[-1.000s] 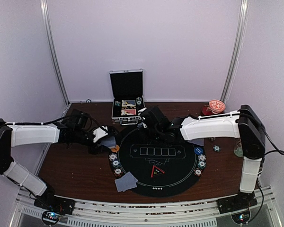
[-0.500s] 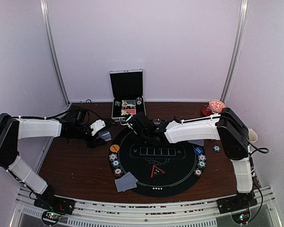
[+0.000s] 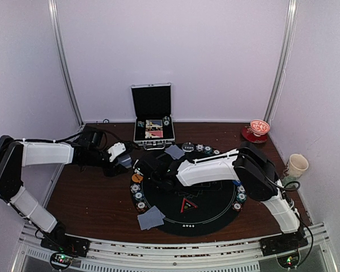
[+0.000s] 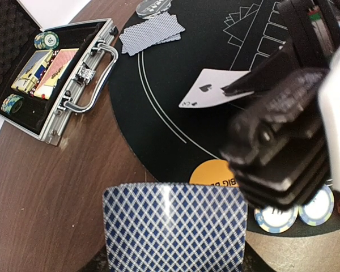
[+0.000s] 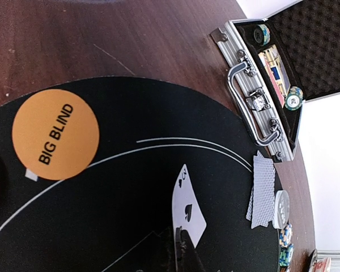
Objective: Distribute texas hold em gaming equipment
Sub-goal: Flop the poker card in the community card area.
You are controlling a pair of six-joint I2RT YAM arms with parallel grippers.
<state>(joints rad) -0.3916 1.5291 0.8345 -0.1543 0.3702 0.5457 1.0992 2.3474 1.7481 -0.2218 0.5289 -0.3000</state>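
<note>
Soft, even light fills the overhead view. The pale wall (image 3: 175, 51) glows bright toward 12 o'clock, while the brown table (image 3: 85, 198) and black mat (image 3: 215, 212) sit dim and grainy, with only faint shadows.

In the left wrist view the deck (image 4: 175, 226) at 6 o'clock is slightly soft. The case (image 4: 73, 93) rim glints at 10 o'clock, and white plastic (image 4: 337, 113) at 3 o'clock is washed out.

In the right wrist view the wall at 4 o'clock is blown white and the table shows a sheen at 12 o'clock. The card (image 5: 187, 209) is crisp.

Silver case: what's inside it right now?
Two card packs side by side and two short stacks of chips, one at each end, on black lining. Anything under the packs is covered.
</note>
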